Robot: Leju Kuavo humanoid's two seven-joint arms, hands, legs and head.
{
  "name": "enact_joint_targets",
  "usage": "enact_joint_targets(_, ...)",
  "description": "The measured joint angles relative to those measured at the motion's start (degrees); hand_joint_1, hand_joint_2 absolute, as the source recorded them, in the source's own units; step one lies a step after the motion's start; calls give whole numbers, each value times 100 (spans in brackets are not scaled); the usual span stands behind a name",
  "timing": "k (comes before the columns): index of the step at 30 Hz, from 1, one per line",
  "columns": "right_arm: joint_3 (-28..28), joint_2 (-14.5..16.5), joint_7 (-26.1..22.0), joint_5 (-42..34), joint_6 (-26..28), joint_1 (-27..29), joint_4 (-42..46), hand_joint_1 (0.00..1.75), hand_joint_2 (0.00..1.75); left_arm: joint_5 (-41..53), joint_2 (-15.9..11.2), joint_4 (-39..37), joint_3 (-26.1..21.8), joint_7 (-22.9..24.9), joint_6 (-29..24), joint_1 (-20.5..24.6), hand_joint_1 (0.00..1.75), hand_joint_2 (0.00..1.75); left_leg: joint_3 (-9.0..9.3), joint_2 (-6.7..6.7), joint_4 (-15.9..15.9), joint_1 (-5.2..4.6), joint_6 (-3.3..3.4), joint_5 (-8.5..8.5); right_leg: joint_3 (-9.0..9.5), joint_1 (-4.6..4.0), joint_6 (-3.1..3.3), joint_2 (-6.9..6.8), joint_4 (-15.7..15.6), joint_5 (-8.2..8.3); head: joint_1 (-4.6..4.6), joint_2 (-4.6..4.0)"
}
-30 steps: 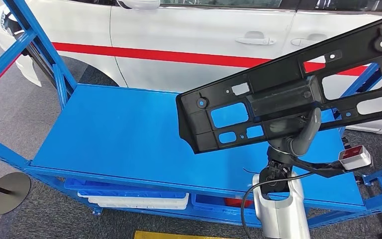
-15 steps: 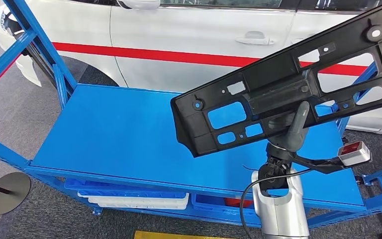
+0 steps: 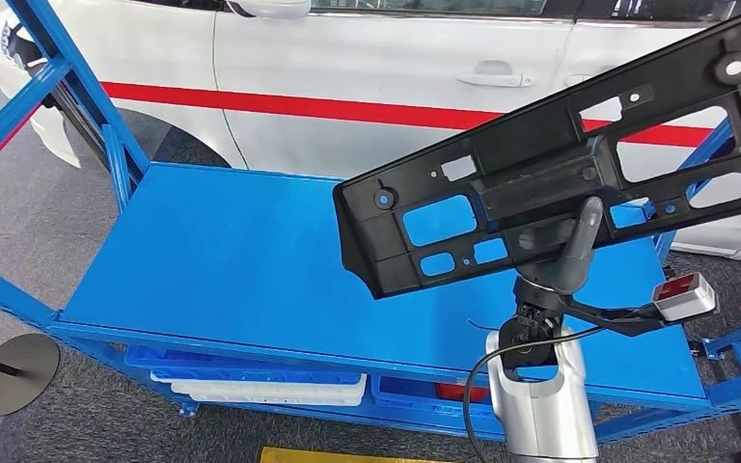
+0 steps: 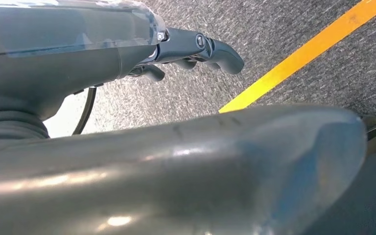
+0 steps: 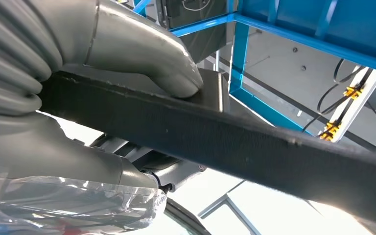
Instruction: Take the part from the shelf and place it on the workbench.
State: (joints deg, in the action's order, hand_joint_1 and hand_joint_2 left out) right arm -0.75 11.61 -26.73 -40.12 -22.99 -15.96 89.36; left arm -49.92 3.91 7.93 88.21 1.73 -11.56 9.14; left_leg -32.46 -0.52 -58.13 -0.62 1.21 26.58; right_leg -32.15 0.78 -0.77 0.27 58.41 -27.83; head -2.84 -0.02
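Head view: right hand [image 3: 562,258] grips part [image 3: 560,174] (far end cropped).

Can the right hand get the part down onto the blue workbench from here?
Probably yes: the right hand holds the part over the blue workbench, with bare surface beneath.

A blue metal counter [image 3: 222,260] with a flat top sits in a blue frame, its uprights [image 3: 53,58] rising at ten o'clock. On the lower shelf beneath the top, a blue tray [image 3: 251,365] stacked on a white tray [image 3: 260,391] lies at six o'clock. The whole stands on grey carpeted floor [image 3: 48,222], where a round grey base plate [image 3: 12,374] rests at eight o'clock.
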Motion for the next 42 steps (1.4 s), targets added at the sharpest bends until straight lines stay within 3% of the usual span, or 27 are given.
enact_joint_targets(5, -5, 11, -3, -8, 0, 2, -33, 175, 0, -26, 0, 0, 0, 0, 0, -15, 0, 0, 0, 0, 0, 0, 0, 0, 0, 0, 0, 0, 0, 0, 0, 0)
enact_joint_targets(9, -5, 24, -48, 4, 20, 3, -36, 175, 175, -24, 0, 0, 0, 0, 0, -19, 0, 0, 0, 0, 0, 0, 0, 0, 0, 0, 0, 0, 0, 0, 0, 0)
enact_joint_targets(20, 47, 28, -187, 74, 27, 68, 96, 175, 175, 38, 4, 0, 11, 0, 28, -5, 0, 0, 1, 0, -7, -3, 2, 1, 0, 4, -2, 1, -4, 1, 0, 0)
enact_joint_targets(28, 130, 28, -193, 56, -17, 207, 195, 175, 175, 120, 22, 0, 36, 24, 34, 28, 0, 0, -16, 0, -38, -40, 40, 17, 1, 42, -33, 0, -21, 15, 0, 0)
enact_joint_targets(32, 138, 28, -185, 101, -7, 215, 204, 175, 175, 169, 35, 0, 37, 30, -51, 46, 0, 0, -6, -4, 24, -20, 27, -28, 7, 22, 9, -2, -27, 21, 1, 0)
enact_joint_targets(42, 143, 27, -151, 161, 103, 123, 192, 175, 175, 3, 42, 0, 29, -48, -258, 77, 0, 0, -16, -3, 7, -29, 38, -24, 9, 29, -6, 2, -41, 37, 0, 0)
